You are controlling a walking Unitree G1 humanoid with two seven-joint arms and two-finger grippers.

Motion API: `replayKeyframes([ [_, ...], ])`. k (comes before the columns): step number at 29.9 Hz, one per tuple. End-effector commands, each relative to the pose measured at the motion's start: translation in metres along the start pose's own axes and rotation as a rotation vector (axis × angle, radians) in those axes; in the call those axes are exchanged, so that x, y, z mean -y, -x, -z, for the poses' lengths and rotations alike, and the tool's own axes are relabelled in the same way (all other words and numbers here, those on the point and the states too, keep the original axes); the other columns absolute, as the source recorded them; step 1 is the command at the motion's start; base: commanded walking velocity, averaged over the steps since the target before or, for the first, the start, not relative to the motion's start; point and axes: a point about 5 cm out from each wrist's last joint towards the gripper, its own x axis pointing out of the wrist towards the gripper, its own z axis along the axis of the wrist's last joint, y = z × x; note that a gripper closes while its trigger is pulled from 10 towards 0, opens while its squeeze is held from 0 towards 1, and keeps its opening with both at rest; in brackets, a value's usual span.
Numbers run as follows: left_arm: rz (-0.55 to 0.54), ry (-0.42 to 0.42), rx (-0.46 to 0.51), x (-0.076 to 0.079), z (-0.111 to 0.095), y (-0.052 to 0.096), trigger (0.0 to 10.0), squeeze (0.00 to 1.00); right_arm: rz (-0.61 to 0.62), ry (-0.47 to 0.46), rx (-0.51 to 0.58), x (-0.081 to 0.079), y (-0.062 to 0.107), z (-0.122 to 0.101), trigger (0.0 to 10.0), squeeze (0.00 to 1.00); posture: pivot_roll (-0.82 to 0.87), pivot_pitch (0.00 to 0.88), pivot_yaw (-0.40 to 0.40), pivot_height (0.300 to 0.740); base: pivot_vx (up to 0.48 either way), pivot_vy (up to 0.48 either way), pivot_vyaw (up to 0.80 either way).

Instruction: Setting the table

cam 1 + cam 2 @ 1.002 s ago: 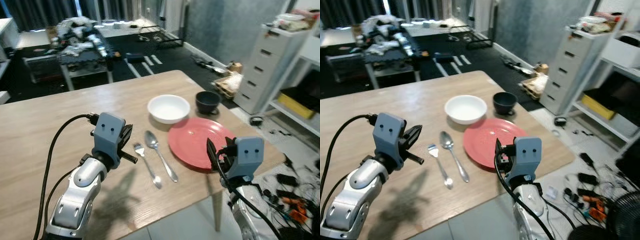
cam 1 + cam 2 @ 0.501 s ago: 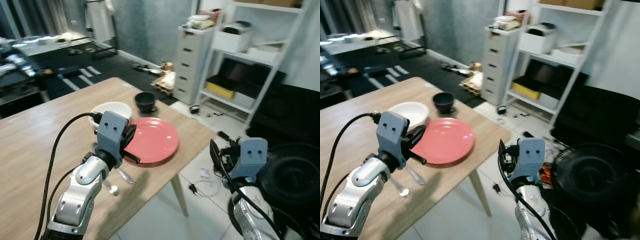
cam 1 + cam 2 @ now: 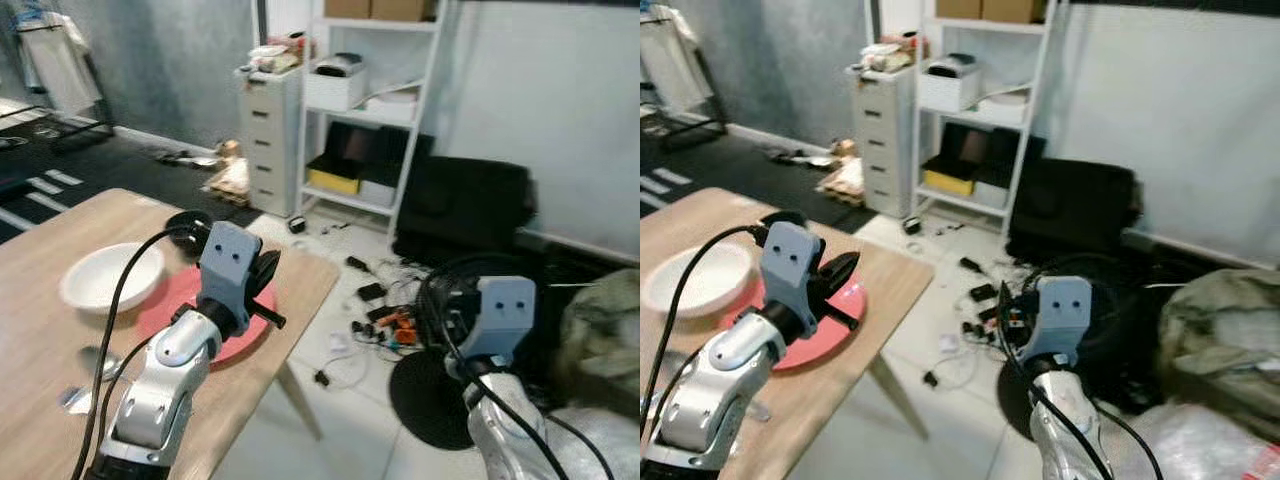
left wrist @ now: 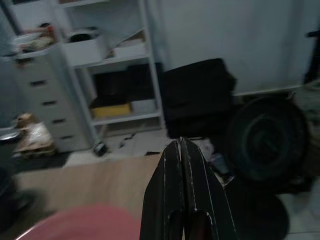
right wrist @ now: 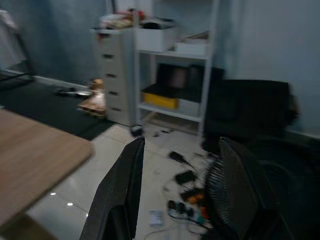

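The left claw [image 4: 181, 150] was held above the corner of the wooden surface [image 3: 290, 275], and its two black fingers [image 4: 170, 190] were pressed together, closed on nothing. Just under and behind this claw lay the red plate [image 3: 160, 310], flat on the surface. Beyond the plate, farther from the left claw, stood the white bowl [image 3: 100, 280], and a dark cup [image 3: 185, 222] stood near the plate's far rim. A spoon [image 3: 95, 362] lay on the surface beside the plate, on the side toward the robot, partly hidden behind the left arm.

The right claw [image 5: 180, 190] hung off the surface, over the white tiled floor [image 3: 345, 420], well apart from the plate. Its two fingers [image 5: 122, 195] were spread wide, holding nothing. In front of this claw stood a black fan [image 5: 240, 190], and small items and cables [image 3: 385, 320] were scattered on the floor. Farther ahead were a white shelf [image 3: 365, 110] and a grey drawer unit [image 3: 270, 130] against the wall.
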Motion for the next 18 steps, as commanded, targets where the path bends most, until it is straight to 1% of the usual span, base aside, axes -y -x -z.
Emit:
replayKeyframes([
  [1,0.007,0.007,-0.026,0.0006,0.0052,0.0004,10.0,0.00,-0.001,0.000,-0.018,-0.0005,0.0016,0.0044,10.0,0.00,0.03,0.051,0.101,0.740,0.000,0.000,-0.78],
  [18,0.013,0.012,-0.021,0.0021,0.0051,-0.0008,10.0,0.00,-0.002,0.004,-0.024,0.0000,0.0016,0.0049,10.0,0.00,0.02,0.052,0.098,0.740,0.000,0.000,-0.78],
])
